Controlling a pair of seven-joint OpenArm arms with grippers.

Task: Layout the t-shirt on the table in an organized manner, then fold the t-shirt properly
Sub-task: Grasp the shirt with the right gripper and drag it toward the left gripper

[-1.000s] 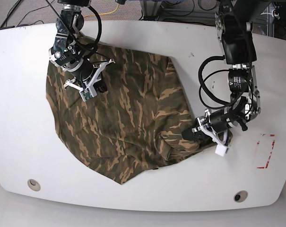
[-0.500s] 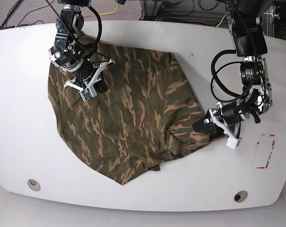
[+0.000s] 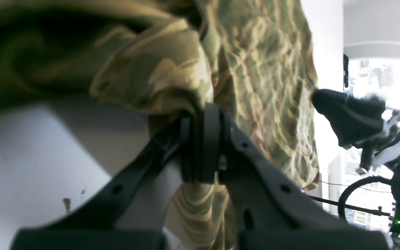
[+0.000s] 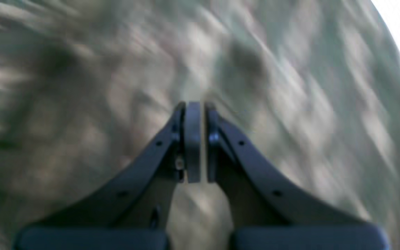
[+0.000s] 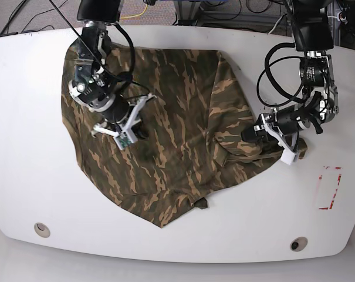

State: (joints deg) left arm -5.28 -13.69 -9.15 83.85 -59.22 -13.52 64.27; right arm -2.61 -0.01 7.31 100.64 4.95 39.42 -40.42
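Shirt (image 5: pixel 165 135) soft, limp, drapes; grip hems/corners. Left tool (image 3: pixel 201 146) pinching shirt edge. Right tool (image 4: pixel 193 139) pressed together over shirt; pinch unclear.

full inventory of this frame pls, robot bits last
t-shirt: 1, camouflage in olive, brown and tan, spread rumpled over the table's middle and far side, not flat.
table: 1, glossy white, fills the base view.
round holes: 2, in the near edge, one near each corner.
red outline mark: 1, red rectangle on the table, right side of the base view, clear of the cloth.
cables: several, black plus one yellow, on the floor beyond the far edge.
left gripper: 1, black, shut on the t-shirt's edge at the base view's right.
right gripper: 1, black, jaws closed over the t-shirt at the base view's left; whether it pinches cloth is too blurred to tell.
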